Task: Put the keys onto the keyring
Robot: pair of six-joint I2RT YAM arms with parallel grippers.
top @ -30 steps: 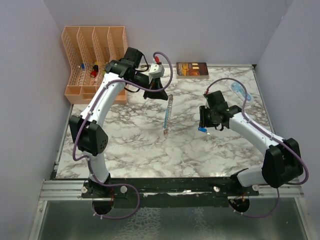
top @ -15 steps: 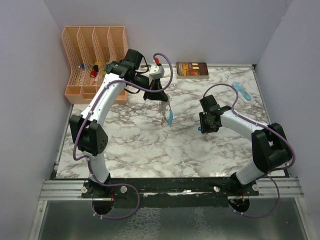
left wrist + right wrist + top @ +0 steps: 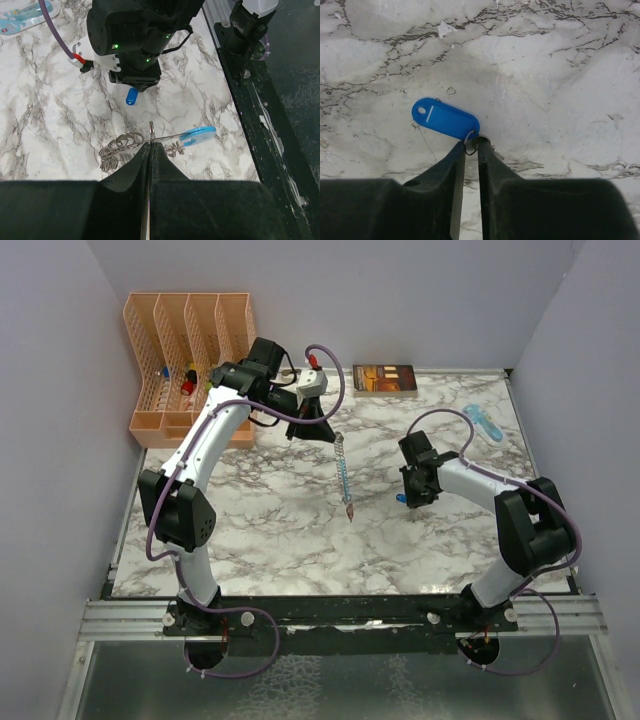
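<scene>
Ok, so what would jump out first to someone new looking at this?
The keyring dangles mid-table from the shut left gripper. To its right, the blue-tagged key lies on the marble table, its small ring between the nearly closed fingertips of the right gripper. An orange file rack stands at the back left.

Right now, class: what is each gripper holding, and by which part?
Left gripper pinches the keyring by a metal ring, with the rest dangling. Right gripper flanks the blue key at its wire loop; a firm grip cannot be told.

Keyring (image 3: 345, 480) left of key (image 3: 400, 498)
</scene>
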